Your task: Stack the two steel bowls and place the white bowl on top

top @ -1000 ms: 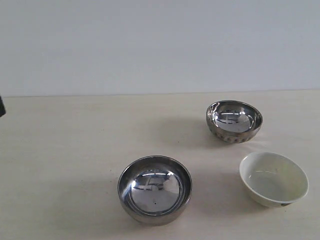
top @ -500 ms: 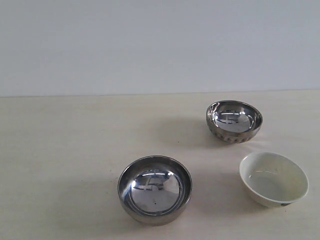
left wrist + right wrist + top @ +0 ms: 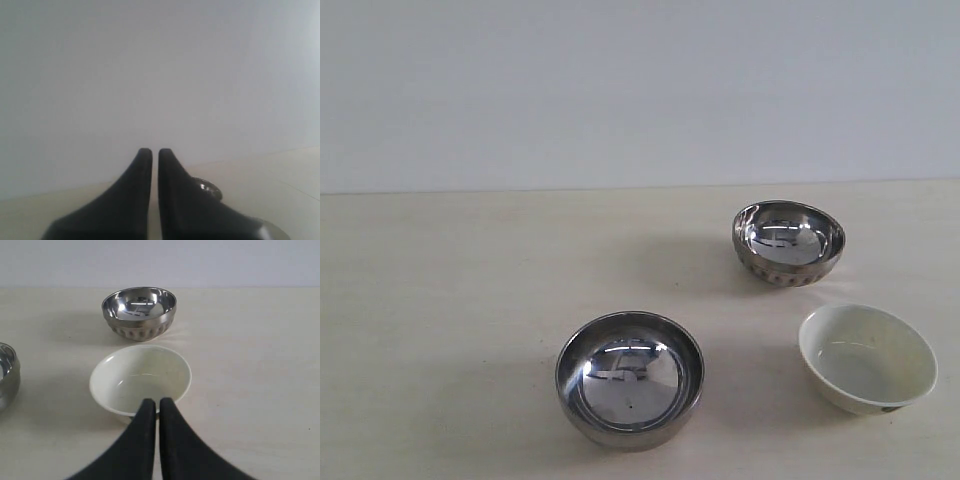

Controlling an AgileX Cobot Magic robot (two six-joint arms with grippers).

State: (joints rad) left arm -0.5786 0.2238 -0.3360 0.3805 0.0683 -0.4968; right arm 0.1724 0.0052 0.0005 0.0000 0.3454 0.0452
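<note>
Nothing is stacked yet: all three bowls sit apart on the table [image 3: 440, 300]. The smooth steel bowl [image 3: 630, 378] is at the front, about mid-table. The dimpled steel bowl [image 3: 788, 243] lies farther back to the right, and the white bowl [image 3: 867, 358] stands in front of that one.

The right jaws are pressed shut on nothing. Their tips overlap the white bowl's near rim in the view, but are well short of it, and the dimpled bowl is in line beyond. I'd judge the right arm the nearer for both of those bowls.

The left jaws, likewise shut and empty, face mostly the wall, with a bit of steel rim showing past them.
</note>
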